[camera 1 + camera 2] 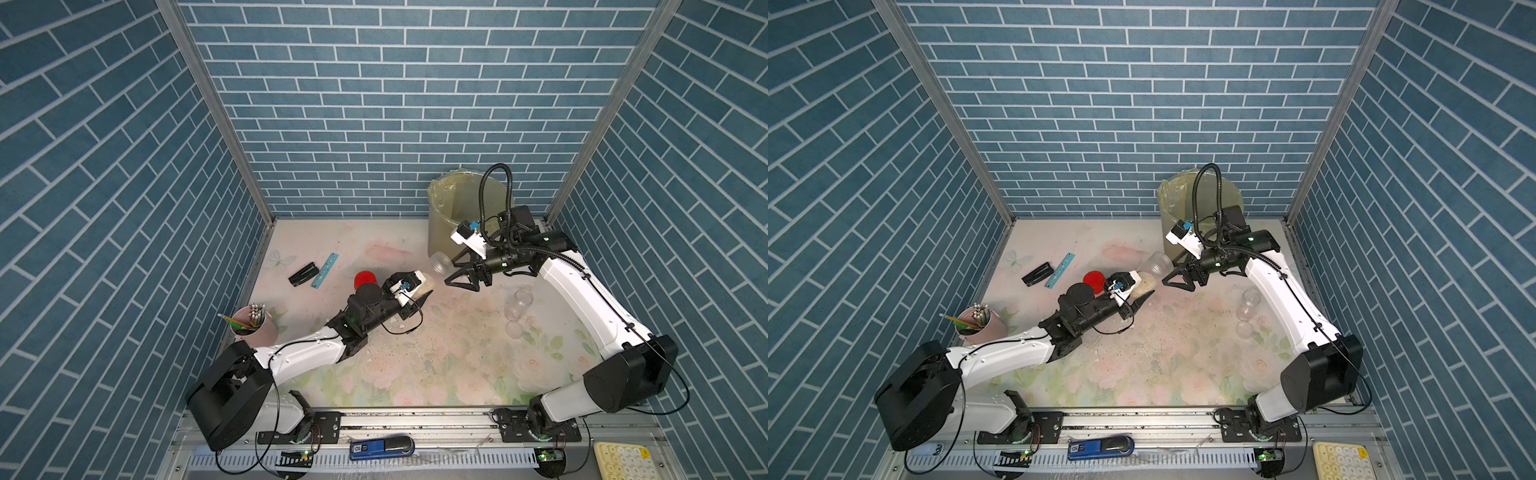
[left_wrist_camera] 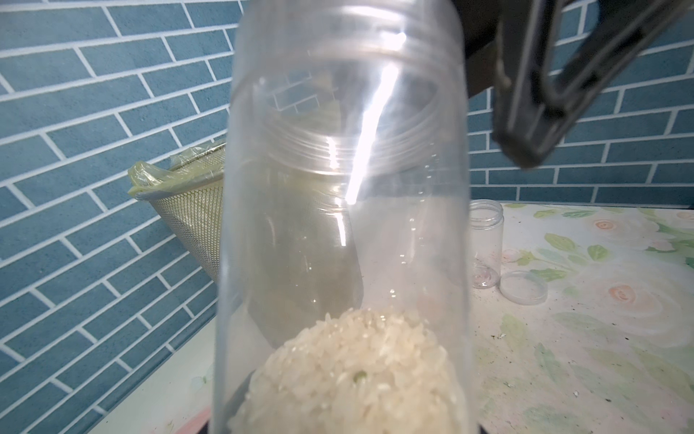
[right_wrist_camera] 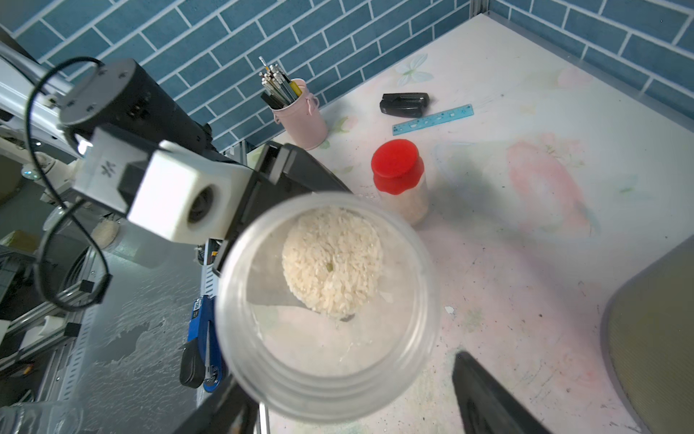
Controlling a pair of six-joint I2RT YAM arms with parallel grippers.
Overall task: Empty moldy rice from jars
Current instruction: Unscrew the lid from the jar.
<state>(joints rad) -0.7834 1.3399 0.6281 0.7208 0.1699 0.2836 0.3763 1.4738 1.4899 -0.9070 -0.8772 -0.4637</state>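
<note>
My left gripper (image 1: 424,287) is shut on the base of a clear, lidless jar (image 1: 435,269) that lies tilted, its mouth toward my right gripper (image 1: 449,272). A clump of moldy rice (image 2: 353,372) sits at the jar's bottom, with a small green spot on it. The right gripper stands open around the jar's mouth (image 3: 326,368); one of its fingers (image 3: 488,398) is apart from the rim. A jar with a red cap (image 1: 365,280) and rice inside stands just behind the left gripper. An empty open jar (image 1: 519,305) stands under the right arm, with a clear lid (image 1: 514,330) beside it.
The mesh bin with a yellow bag (image 1: 457,208) stands at the back, behind the right gripper. A pink pencil cup (image 1: 253,326) is at the left edge, with a black stapler (image 1: 303,274) and a blue ruler (image 1: 325,270) further back. White crumbs dot the floral table.
</note>
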